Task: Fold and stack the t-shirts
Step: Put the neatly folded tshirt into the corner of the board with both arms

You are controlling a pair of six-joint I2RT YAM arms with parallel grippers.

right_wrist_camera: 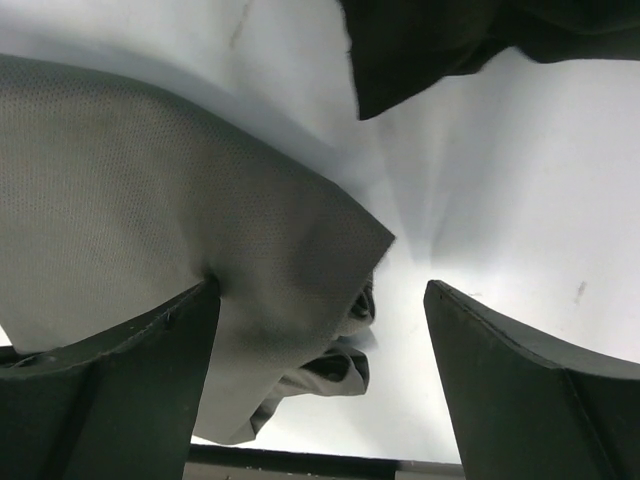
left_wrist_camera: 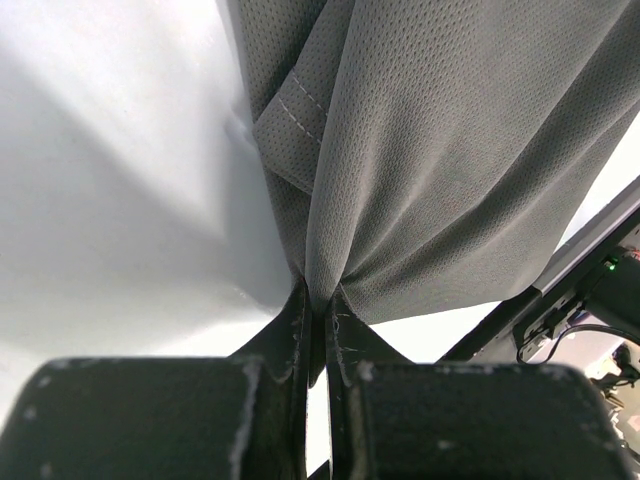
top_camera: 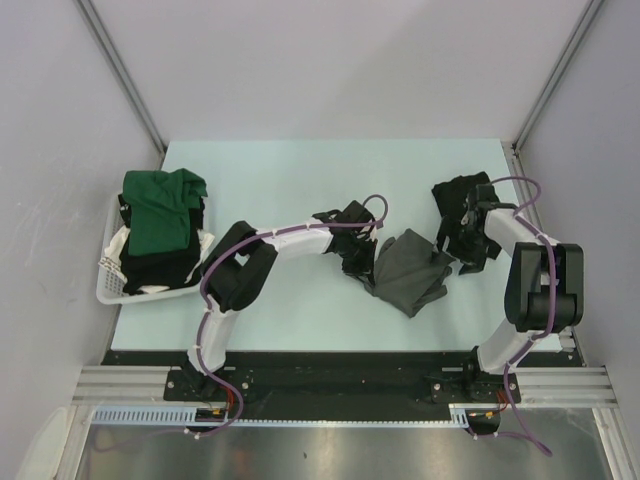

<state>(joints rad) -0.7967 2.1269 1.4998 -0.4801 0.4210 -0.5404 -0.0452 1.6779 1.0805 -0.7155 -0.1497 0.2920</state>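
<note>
Looks like the spreading step on grey shirt (top_camera: pixel 408 270), folding not begun. Clamped shut on a gathered fold with left end effector (left_wrist_camera: pixel 318 300), cloth fanning out ahead of the tips. Spread wide at right end effector (right_wrist_camera: pixel 320 330), gripping nothing; shirt corner partly inside the gap, bench (right_wrist_camera: pixel 500 200) under the rest. Black shirt (right_wrist_camera: pixel 430 40) just beyond. Next, likely: close right on that corner, pull apart to flatten. Left arm stretched long and low; right arm folded at elbow, wrist tipped down.
</note>
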